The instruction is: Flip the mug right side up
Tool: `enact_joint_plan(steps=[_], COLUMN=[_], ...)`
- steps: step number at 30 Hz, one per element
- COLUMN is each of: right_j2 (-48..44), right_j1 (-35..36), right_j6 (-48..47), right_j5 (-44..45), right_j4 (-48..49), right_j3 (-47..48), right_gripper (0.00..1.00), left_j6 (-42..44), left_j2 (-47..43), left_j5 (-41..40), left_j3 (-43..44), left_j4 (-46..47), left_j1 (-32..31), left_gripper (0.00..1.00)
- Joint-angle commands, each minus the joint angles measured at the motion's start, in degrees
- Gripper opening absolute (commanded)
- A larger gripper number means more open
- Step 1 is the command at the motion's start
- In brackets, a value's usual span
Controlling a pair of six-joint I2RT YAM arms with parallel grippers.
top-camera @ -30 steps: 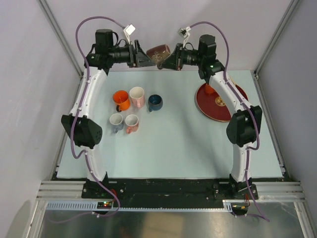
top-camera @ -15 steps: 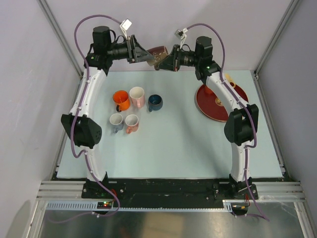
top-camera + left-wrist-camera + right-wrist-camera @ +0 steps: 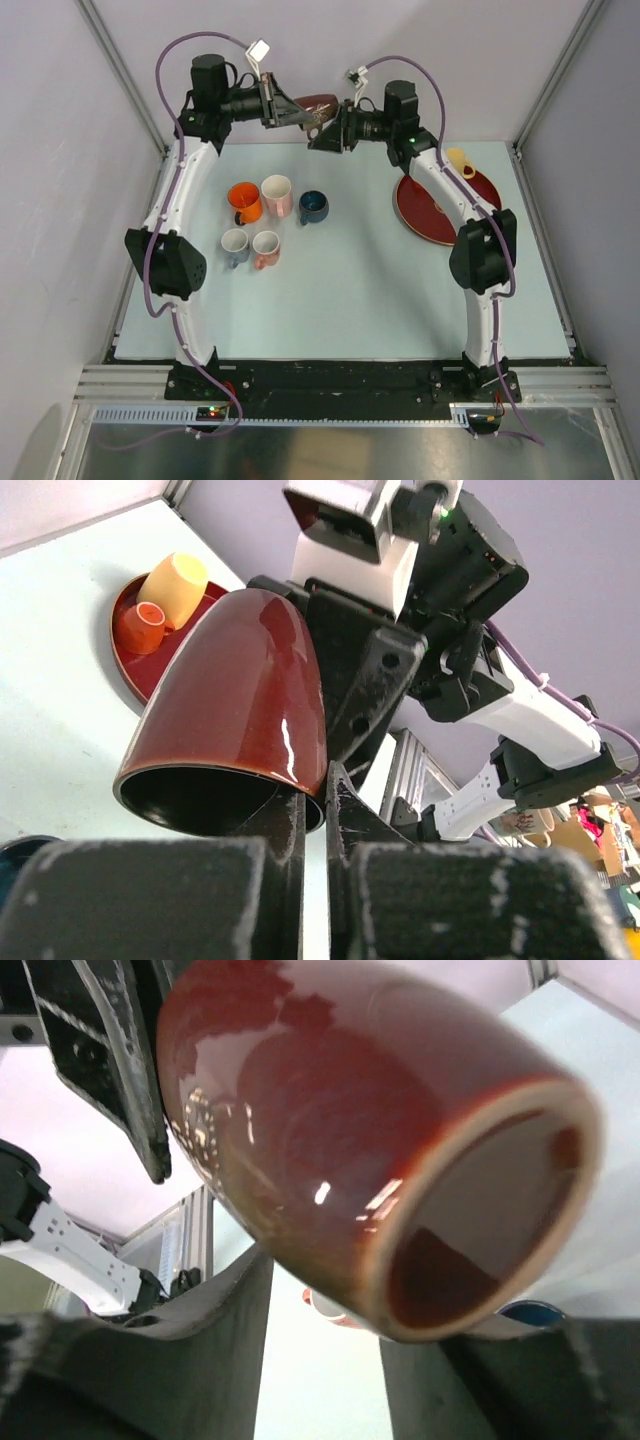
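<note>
Comparing with a second ago, a mid-air handover is seen. The brown mug is held up above the far edge of the table, about mid-width, between the two arms and touching no surface. It lies roughly on its side: mouth toward the left wrist camera, foot ring toward the right wrist camera.

Changes noted:
- The left gripper was spread beside the mug a second ago. Its jaws are now pressed almost together, pinching the mug's rim wall at the lower edge of the mouth.
- The right gripper was clamped on the mug a second ago. Its jaws are now spread, with the mug's base sitting above and between them. Contact with either finger cannot be told for sure, but the grip looks released.
- The mug itself has barely shifted.

Meaning for the task, as a judgement: the mug has been passed to the left arm and regripped at the rim, so it can be rotated mouth-up. It is not yet upright and not yet set down. The thin rim pinch could slip during rotation.

The five upright mugs in the left half of the table and the red plate by the far right corner are unchanged.
</note>
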Motion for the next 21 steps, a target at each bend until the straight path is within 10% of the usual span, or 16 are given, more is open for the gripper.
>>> enact_joint_plan(steps=[1,15,21], right_j2=[-1.79,-20.87,-27.72], right_j1=[1.40,-7.76,-11.56], right_j6=[-3.62,-27.36,-33.24], right_j5=[-1.13,18.13,28.44], right_j4=[-3.88,-34.59,-40.44], right_j3=[-0.60,-17.62,-18.76], right_gripper=[0.53,0.85,0.99], left_j6=[-0.08,10.54,18.08], left_j2=[-3.69,-15.58,-17.01], left_j5=[0.45,-15.82,-21.38], left_j3=[-1.42,-30.44,-33.24], left_j4=[4.17,3.39,-13.97], left_j1=[-0.41,-1.29,-5.12], left_gripper=[0.00,0.00,0.00])
